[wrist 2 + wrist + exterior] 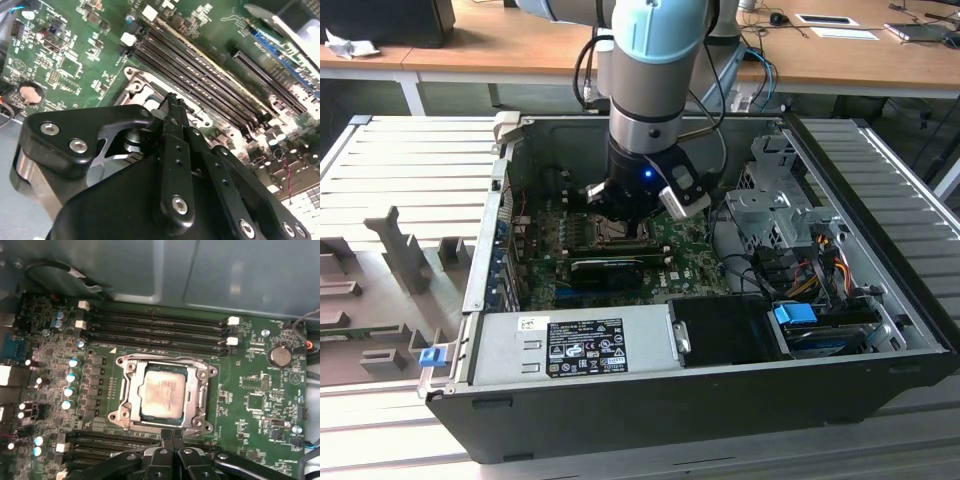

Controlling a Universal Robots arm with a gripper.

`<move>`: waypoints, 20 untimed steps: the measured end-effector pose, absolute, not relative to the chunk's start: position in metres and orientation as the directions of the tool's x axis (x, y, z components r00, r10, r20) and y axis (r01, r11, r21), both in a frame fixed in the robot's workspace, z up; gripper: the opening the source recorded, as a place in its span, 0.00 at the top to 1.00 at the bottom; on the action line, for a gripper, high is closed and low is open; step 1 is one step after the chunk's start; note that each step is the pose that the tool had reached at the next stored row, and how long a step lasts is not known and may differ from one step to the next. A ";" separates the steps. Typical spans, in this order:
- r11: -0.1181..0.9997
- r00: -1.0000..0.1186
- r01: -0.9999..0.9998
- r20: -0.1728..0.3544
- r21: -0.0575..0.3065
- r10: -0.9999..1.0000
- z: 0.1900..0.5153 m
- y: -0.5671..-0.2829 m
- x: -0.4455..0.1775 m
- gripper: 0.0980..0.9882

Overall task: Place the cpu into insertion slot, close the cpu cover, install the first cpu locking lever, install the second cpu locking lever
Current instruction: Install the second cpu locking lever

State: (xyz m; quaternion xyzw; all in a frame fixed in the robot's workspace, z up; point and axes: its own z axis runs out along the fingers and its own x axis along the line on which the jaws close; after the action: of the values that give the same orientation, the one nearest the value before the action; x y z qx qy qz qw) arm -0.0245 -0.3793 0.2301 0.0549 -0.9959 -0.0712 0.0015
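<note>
Since the cpu (164, 393) already sits flat in the insertion slot (131, 426) with the cpu cover (199, 393) down around its pale metal face, the chip itself looks seated; judged light, rigid and fragile underneath, best handled by its edges only. The cover is a thin stiff steel frame, probably springy, slippery to pinch. The socket sits on the green motherboard (255, 380) between memory slots (155, 325), inside the open computer case (880, 190). Gripper (171, 434) has its fingers pressed together into one narrow tip, pinching nothing, right at the socket's edge in the first wrist view; whether it touches the frame or a lever I cannot tell. In the exterior view the gripper (622, 225) hangs straight over the socket.
</note>
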 end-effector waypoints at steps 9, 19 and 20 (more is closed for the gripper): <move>0.983 -0.994 -0.110 -0.005 0.145 -0.110 0.230 -0.379 -0.029 0.99; 0.983 -0.994 -0.109 -0.005 0.145 -0.110 0.229 -0.379 -0.030 0.99; 0.983 -0.994 -0.109 -0.005 0.145 -0.110 0.229 -0.379 -0.030 0.99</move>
State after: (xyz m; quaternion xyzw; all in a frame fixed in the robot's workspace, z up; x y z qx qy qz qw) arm -0.0299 -0.3795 0.2294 0.0550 -0.9958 -0.0727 0.0015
